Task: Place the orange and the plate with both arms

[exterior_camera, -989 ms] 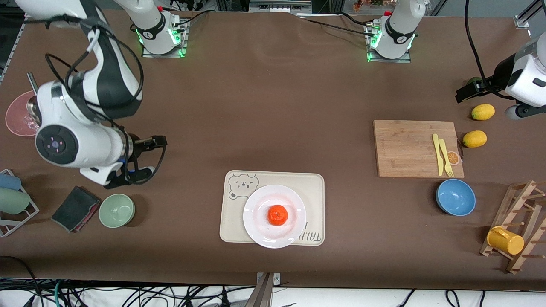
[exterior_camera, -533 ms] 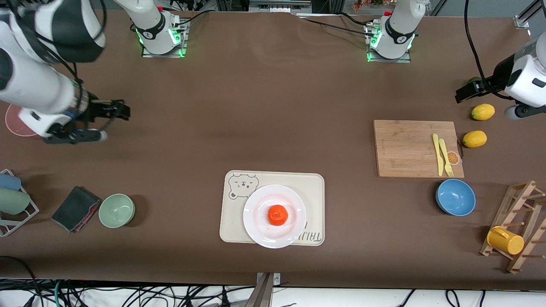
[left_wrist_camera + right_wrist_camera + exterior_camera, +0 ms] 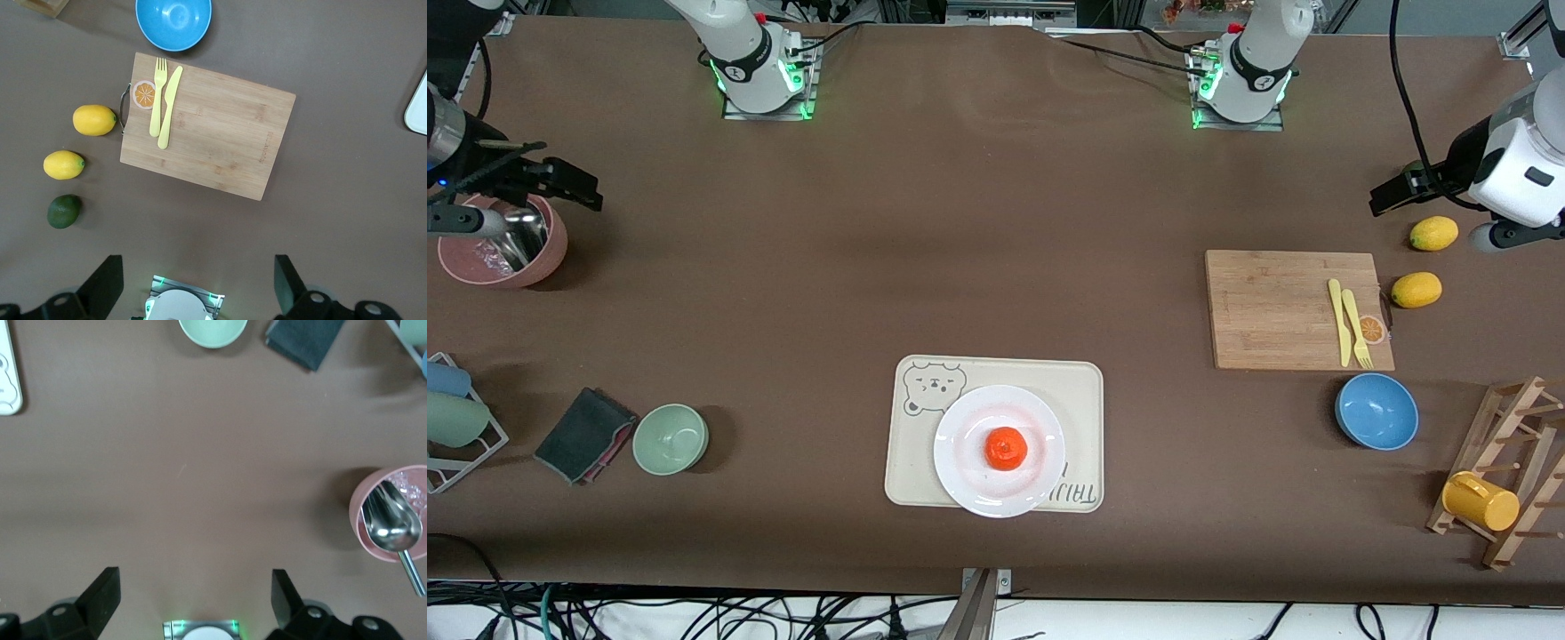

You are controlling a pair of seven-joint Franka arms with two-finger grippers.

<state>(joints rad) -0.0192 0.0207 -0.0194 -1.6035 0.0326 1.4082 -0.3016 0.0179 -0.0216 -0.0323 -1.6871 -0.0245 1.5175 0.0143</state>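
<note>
One orange (image 3: 1006, 448) on one plate (image 3: 960, 427) (two lemons (image 3: 1416, 290) apart).

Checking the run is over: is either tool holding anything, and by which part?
Nothing is held. The left tool and the right tool are both open and empty; the orange sits on the plate.

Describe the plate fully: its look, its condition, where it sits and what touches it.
The plate is round, glossy and white, with a wide rim and a shallow centre faintly tinted pink by the fruit's reflection. It looks whole and lies flat on the cream tray, toward the tray's edge nearest the front camera, its rim reaching slightly past that edge. The orange rests at its centre. No gripper touches it: the left gripper and the right gripper are at their own ends of the table, both open.
</note>
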